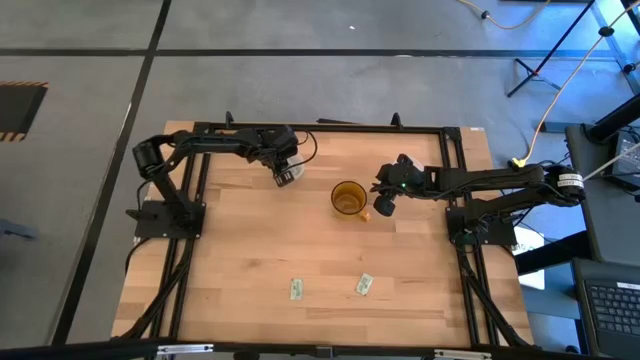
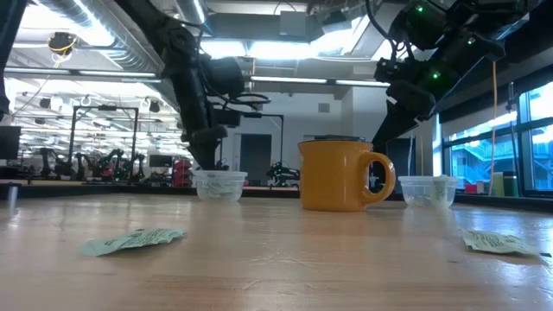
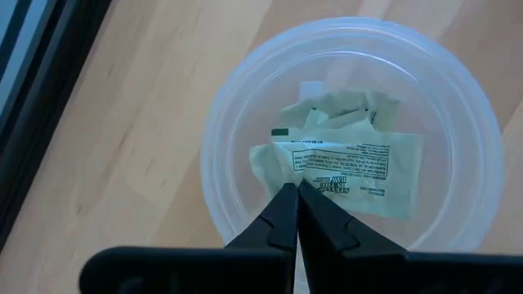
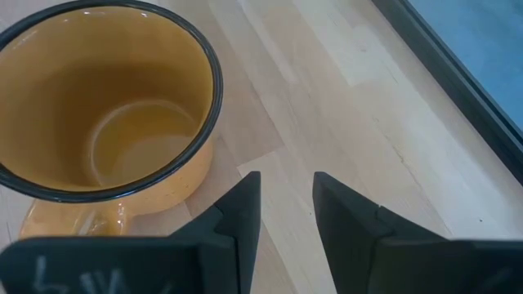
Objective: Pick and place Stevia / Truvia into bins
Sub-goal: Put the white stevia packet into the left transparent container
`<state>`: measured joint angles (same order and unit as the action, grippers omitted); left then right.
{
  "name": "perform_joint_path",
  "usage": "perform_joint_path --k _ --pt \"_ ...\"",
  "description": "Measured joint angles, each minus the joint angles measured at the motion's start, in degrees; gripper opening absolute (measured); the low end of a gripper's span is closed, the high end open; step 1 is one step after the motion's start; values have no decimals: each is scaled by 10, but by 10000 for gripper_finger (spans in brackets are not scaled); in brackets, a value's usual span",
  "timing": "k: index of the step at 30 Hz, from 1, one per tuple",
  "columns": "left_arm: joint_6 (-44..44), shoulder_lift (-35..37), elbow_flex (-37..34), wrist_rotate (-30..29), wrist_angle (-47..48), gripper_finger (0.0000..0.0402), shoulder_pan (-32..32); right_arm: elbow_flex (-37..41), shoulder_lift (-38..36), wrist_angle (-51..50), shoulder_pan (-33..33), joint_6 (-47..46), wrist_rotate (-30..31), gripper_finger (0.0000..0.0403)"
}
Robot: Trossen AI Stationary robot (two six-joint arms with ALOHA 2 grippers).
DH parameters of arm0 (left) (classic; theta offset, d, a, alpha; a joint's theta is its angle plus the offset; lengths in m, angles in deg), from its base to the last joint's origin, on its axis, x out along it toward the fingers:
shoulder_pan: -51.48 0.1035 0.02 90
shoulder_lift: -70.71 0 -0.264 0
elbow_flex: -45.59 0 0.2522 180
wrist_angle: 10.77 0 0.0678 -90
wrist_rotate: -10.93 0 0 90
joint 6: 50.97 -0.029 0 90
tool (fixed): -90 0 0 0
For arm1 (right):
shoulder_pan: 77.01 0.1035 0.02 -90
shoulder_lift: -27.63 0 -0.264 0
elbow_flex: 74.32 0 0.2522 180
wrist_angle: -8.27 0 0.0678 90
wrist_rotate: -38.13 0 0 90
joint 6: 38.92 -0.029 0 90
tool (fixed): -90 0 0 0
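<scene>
My left gripper (image 1: 285,177) is shut on a white, green-printed Stevia packet (image 3: 351,167) over a clear plastic bin (image 3: 343,49) at the table's far left. That bin (image 2: 219,185) holds more crumpled packets (image 3: 339,106). Two packets lie flat on the wood near the front edge, one (image 1: 297,289) left of the other (image 1: 364,285). My right gripper (image 4: 286,204) stands open over bare wood beside a yellow mug (image 1: 348,198). A second clear bin (image 2: 428,190) stands to the right of the mug (image 2: 341,175). My left gripper pinches the packet by its edge (image 3: 304,173) between its two fingertips (image 3: 282,208), coming from above and pointing steeply down. The packet spreads out beyond the tips, inside the bin's rim. I cannot tell whether it rests on the packets below.
The yellow mug with its dark rim (image 4: 216,82) stands empty mid-table, its handle toward my right gripper. A black frame (image 1: 330,128) runs along the table's far edge and sides. Open wood lies between the mug and the two loose packets.
</scene>
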<state>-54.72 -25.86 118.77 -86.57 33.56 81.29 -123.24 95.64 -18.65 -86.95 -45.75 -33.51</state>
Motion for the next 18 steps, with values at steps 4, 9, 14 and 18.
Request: perform_joint_path --k 4,9,14,18 --pt "0 1 0 0 -1 17 -1 0 0 0 0 0 0 117" --pt "9 29 0 -4 1 57 -1 0 0 0 0 0 0 117" --pt "15 78 0 13 1 87 -7 0 0 0 0 0 0 117" --pt "0 117 0 127 7 92 -50 0 0 0 0 0 0 117"
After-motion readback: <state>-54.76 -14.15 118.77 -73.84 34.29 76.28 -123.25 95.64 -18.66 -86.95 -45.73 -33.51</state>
